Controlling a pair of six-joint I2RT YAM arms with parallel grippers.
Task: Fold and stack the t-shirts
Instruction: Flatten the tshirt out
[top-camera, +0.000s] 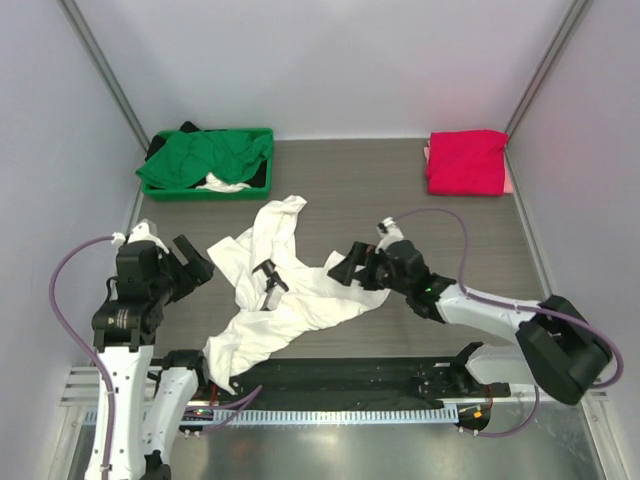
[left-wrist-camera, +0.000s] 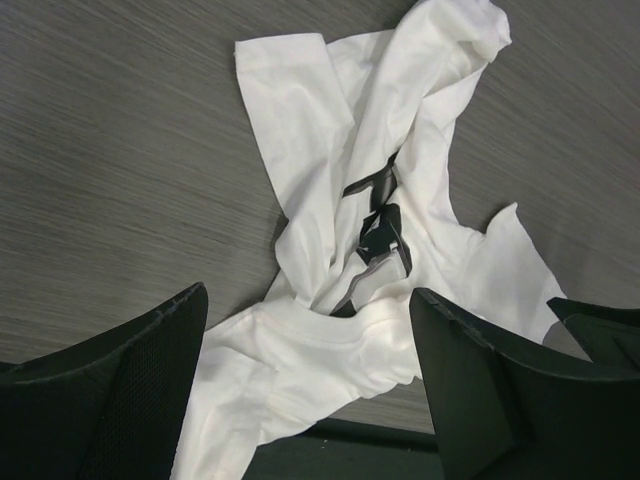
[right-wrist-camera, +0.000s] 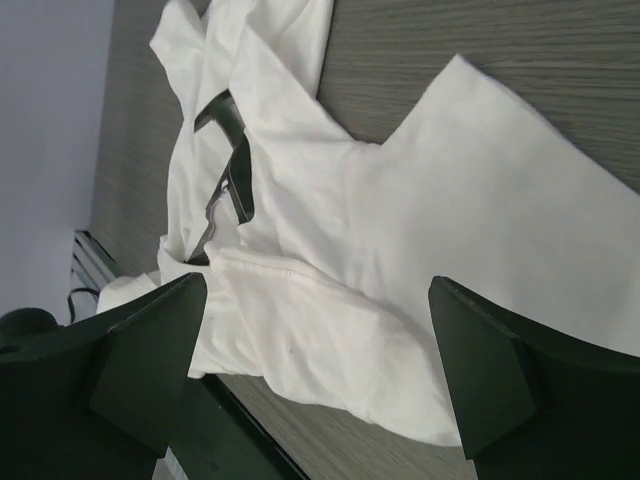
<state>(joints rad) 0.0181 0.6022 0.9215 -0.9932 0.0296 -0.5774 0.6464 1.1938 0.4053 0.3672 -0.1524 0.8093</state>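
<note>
White tee (top-camera: 290, 300) is crumpled mid-table. Green bin (top-camera: 205, 194) is just behind it, folded pink tee (top-camera: 466, 162) back-right of it. Left gripper (top-camera: 200, 262) & right gripper (top-camera: 342, 268) flank it, both wide open w/ nothing held, prob to spread it flat.

Grey woodgrain table (top-camera: 350, 180), plain pale walls (top-camera: 330, 60) on 3 sides, metal corner posts (top-camera: 105, 65), even light.

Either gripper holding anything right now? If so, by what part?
Nothing held. Left gripper and right gripper are both open above the crumpled white t-shirt, gripping none of it.
</note>
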